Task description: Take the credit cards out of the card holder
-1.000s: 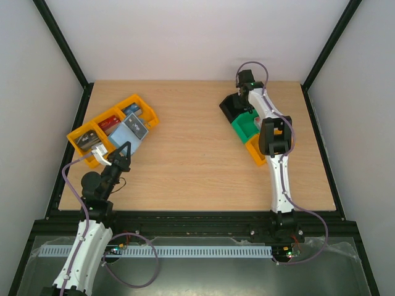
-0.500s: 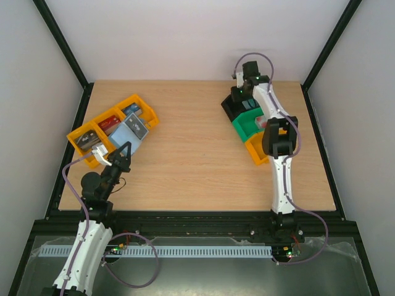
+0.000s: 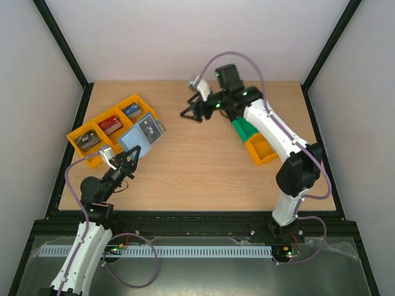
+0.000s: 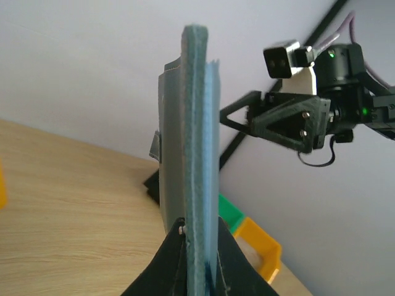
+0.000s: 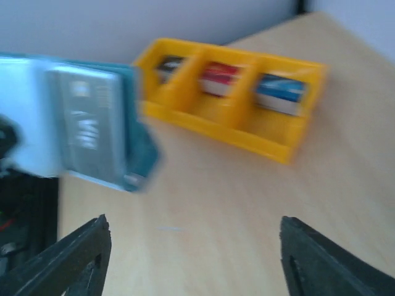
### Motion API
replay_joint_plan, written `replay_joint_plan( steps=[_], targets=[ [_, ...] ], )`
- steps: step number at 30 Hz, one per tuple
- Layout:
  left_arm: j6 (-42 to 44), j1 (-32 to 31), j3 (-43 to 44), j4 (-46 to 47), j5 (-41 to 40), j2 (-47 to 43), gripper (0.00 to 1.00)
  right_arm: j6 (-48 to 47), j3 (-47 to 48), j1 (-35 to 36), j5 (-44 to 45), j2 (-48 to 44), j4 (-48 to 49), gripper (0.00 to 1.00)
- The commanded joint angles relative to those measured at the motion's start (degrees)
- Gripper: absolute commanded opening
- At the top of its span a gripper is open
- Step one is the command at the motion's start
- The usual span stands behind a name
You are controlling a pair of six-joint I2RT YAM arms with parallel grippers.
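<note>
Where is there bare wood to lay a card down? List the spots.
Widest: mid table, between the held-up card holder and the green tray, down to the near edge. Also the far strip behind the right fingers. Crowded: the orange tray at left; the green tray and orange bin at right.

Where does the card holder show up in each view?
Top: holder left of centre, by the orange tray, pinched in the left gripper.
Left wrist: holder mid-frame, upright and edge-on.
Right wrist: holder at the left edge, blurred.
Shared landmark: the open right gripper, top centre in the top view, upper right in the left wrist view, along the bottom of its own view.
</note>
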Motion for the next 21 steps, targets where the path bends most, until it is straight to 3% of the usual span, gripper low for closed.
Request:
replay_joint_plan(
  steps=[1,7,17,20,21],
  targets=[
    [2.87,-1.85,-0.38,6.34,7.05,-1.03,0.02,-3.96,-7.92,6.22,-7.45,-5.24,6.61,0.77],
    [5.23,-3.0,-0.53,8.08,10.7,-3.57,0.02,0.09,-11.17,9.06,-10.29,-6.29,11.26,0.99],
    [5.87,-3.08,-0.59,8.13,11.42,-3.68,0.02,-0.8,-9.48,14.09,-13.42,-2.25,10.19,0.99],
    [5.9,-3.07,-0.56,8.05,11.42,-3.69,0.02,-1.44,-8.14,14.18,-15.75,-0.86,8.28,0.9],
    [5.9,-3.07,-0.56,8.01,11.42,-3.68,0.02,-1.61,-7.55,14.13,-16.77,-0.48,7.69,0.76]
  ],
)
